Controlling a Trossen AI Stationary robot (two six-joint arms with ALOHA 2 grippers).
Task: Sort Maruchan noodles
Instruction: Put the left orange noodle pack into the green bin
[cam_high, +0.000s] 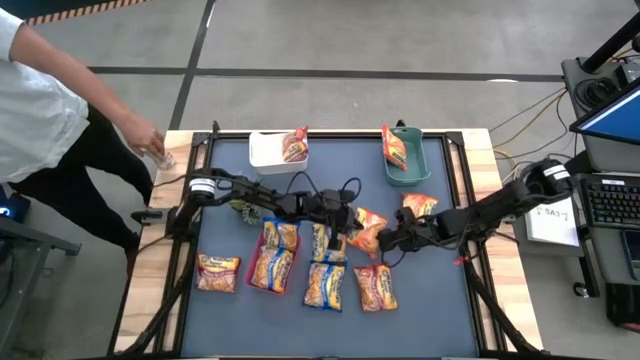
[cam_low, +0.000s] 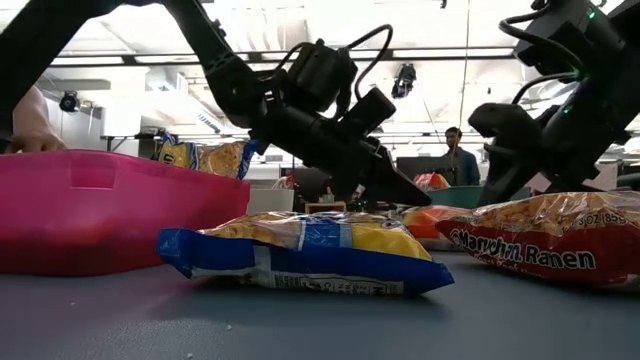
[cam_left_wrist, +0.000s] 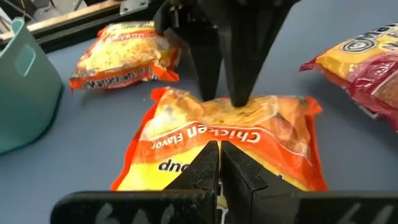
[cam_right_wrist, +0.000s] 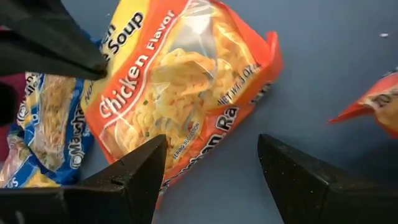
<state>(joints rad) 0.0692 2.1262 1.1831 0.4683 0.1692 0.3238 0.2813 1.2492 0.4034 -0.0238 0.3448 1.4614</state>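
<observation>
Left gripper (cam_left_wrist: 219, 163) shut and empty over orange packet (cam_left_wrist: 221, 140)

This is a robotics lab set inside an open-plan office or industrial hall. The desk (cam_high: 455, 320) is a purpose-built rig: a dark mat framed in pale wood, two dark robot arms mounted at its sides, with loose cables (cam_high: 325, 188) running across it. Beside it on the grey concrete floor stands a workstation with a keyboard (cam_high: 607, 202) and a monitor (cam_high: 612, 118). The low view shows a wide ceiling with rows of strip lights (cam_low: 450, 28), a camera (cam_low: 404, 78) hung overhead, and a person (cam_low: 456, 152) standing at distant screens. Another person (cam_high: 45, 120) stands at the rig's corner.
</observation>
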